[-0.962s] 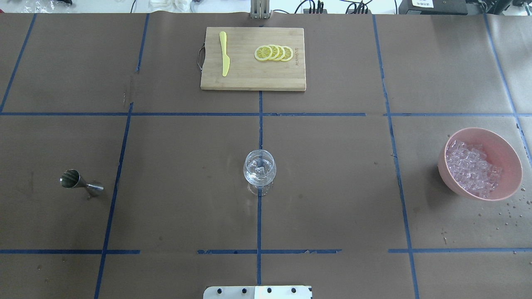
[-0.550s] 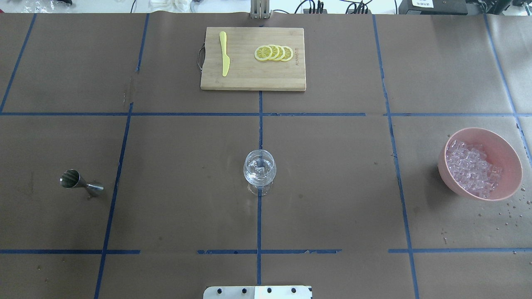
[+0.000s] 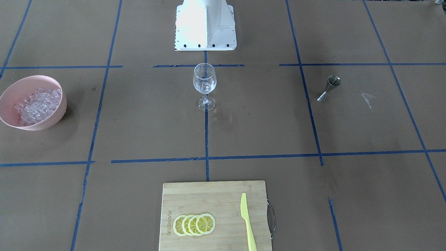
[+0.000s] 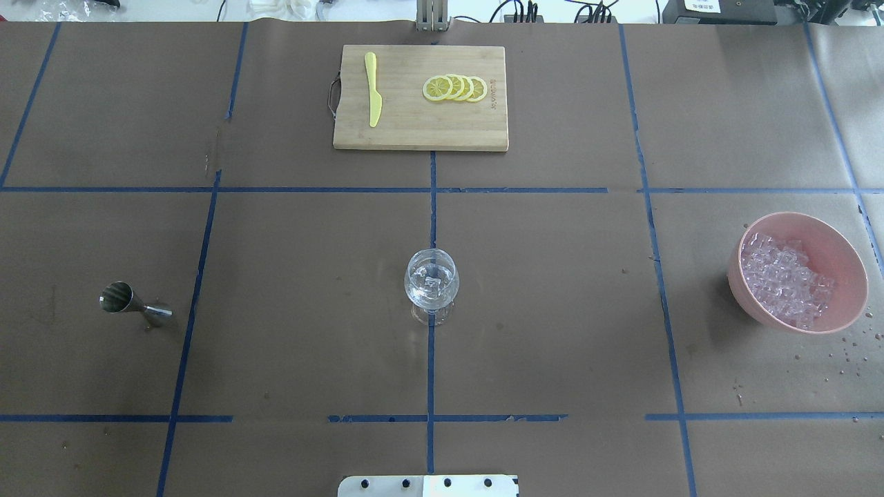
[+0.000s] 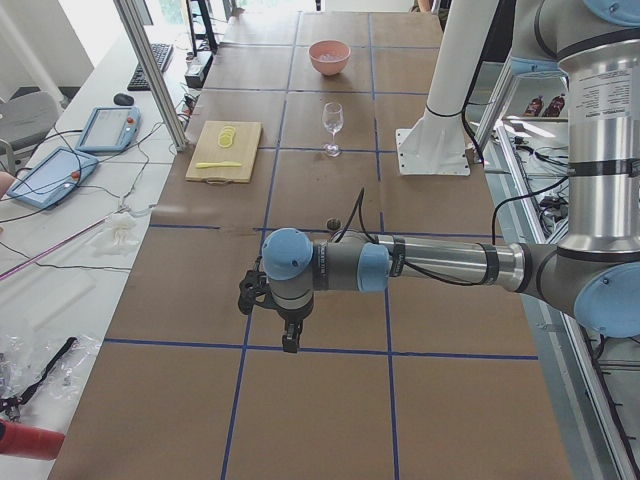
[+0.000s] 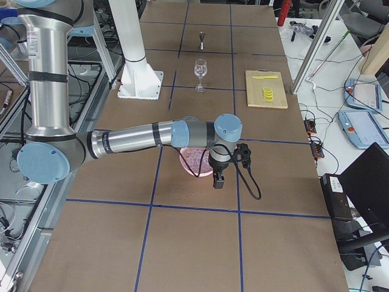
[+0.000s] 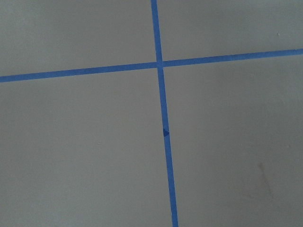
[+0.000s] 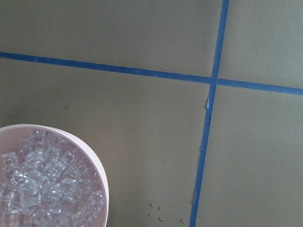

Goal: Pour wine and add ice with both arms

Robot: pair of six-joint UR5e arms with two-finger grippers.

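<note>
A wine glass (image 4: 431, 283) stands at the table's middle, with clear contents and what looks like an ice chunk inside; it also shows in the front view (image 3: 204, 82). The ice (image 4: 784, 279) fills a pink bowl (image 4: 832, 245) at the right and shows in the right wrist view (image 8: 42, 189). A steel jigger (image 4: 135, 306) stands at the left. My left gripper (image 5: 289, 342) hangs above bare table beyond the jigger. My right gripper (image 6: 219, 181) hangs just past the bowl (image 6: 191, 163). Both show only in the side views, so I cannot tell whether they are open or shut.
A wooden cutting board (image 4: 414, 131) at the far middle carries lemon slices (image 4: 455, 88) and a yellow knife (image 4: 373, 90). The white base block (image 3: 205, 24) is at the robot's edge. Water drops (image 4: 853, 345) lie by the bowl. Blue tape lines cross the brown table.
</note>
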